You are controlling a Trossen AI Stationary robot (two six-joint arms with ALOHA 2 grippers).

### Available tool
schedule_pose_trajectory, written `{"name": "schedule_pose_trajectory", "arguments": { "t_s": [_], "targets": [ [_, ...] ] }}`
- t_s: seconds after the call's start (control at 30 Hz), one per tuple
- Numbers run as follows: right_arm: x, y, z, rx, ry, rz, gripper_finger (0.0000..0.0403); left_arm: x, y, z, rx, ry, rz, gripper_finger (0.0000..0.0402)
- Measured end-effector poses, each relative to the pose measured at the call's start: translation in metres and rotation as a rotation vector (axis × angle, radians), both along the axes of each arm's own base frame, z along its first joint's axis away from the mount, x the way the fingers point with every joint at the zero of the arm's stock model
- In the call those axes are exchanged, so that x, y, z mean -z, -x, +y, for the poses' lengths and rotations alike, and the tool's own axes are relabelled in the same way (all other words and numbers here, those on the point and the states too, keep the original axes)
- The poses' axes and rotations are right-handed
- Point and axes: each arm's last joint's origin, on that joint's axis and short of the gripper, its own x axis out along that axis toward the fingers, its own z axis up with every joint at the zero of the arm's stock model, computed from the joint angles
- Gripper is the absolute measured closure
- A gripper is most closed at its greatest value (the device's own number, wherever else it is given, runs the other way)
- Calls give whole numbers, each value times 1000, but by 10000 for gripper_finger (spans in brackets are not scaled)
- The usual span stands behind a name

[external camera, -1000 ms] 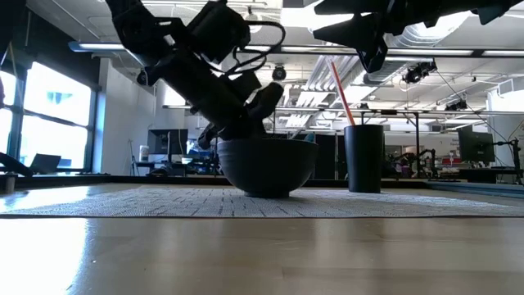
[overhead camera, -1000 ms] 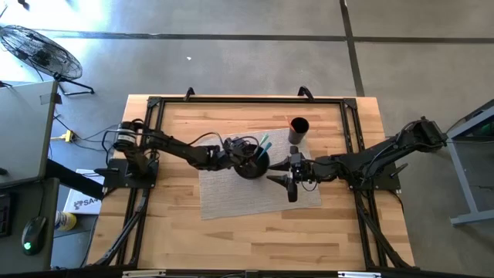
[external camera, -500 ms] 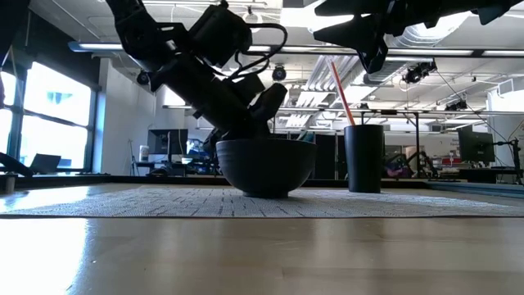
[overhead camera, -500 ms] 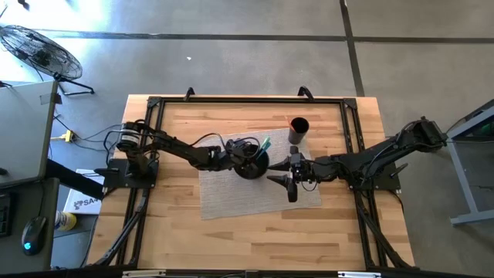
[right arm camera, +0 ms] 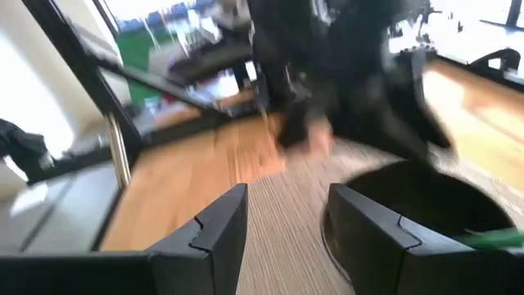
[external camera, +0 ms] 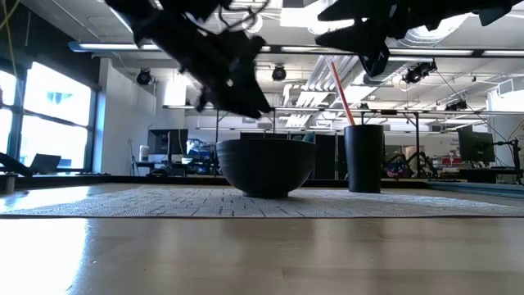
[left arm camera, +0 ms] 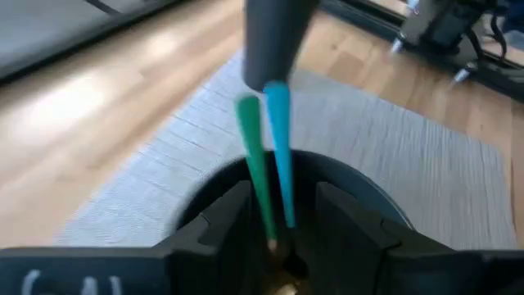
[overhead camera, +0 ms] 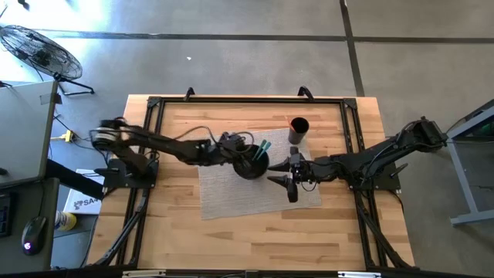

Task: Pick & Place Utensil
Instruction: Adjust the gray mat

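Two utensils, one green (left arm camera: pixel 252 156) and one blue (left arm camera: pixel 281 152), stand with their lower ends in the dark bowl (overhead camera: pixel 251 163), their handles leaning up and out over its right rim. The bowl sits near the middle of a grey mat (overhead camera: pixel 231 194) spread on the wooden table (overhead camera: pixel 177 224). From table height the bowl (external camera: pixel 264 166) rests flat on the mat (external camera: pixel 123 202), with only a bit of a handle peeking above its rim.

The left gripper (overhead camera: pixel 229 144) hangs just above the bowl's left rim, off to the left of the utensils. In the left wrist view its two dark fingers (left arm camera: pixel 225 215) stand a little apart on either side of the two handles without pressing on them, and nothing is held between them. In the low view that gripper (external camera: pixel 233 78) is raised clear of the bowl.

The right gripper (overhead camera: pixel 289 181) waits over the mat just right of the bowl, well above the table. Its fingers (right arm camera: pixel 217 225) are partly open and hold nothing.

A dark cup (overhead camera: pixel 299 127) stands upright at the far right corner of the mat, with a red straw (external camera: pixel 341 92) leaning out of it.

A fan (overhead camera: pixel 38 50) stands on the floor beyond the table's far left corner.
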Motion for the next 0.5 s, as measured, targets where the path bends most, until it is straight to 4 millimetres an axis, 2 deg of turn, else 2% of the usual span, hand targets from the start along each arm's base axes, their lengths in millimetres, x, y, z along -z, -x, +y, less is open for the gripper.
{"name": "schedule_pose_trajectory", "arguments": {
  "t_s": [0.1,0.23,0.37,0.5],
  "targets": [
    [7,2,0,-12,16,77,237,-25,20,0,-28,-34,17,264],
    [18,5,-1,-32,35,194,237,-41,50,-9,-97,-89,129,264],
    [30,12,-1,-34,97,333,237,-36,76,-22,-193,-87,265,263],
    [43,22,-3,24,25,494,237,-11,95,-34,-247,-68,366,263]
  ]
}}
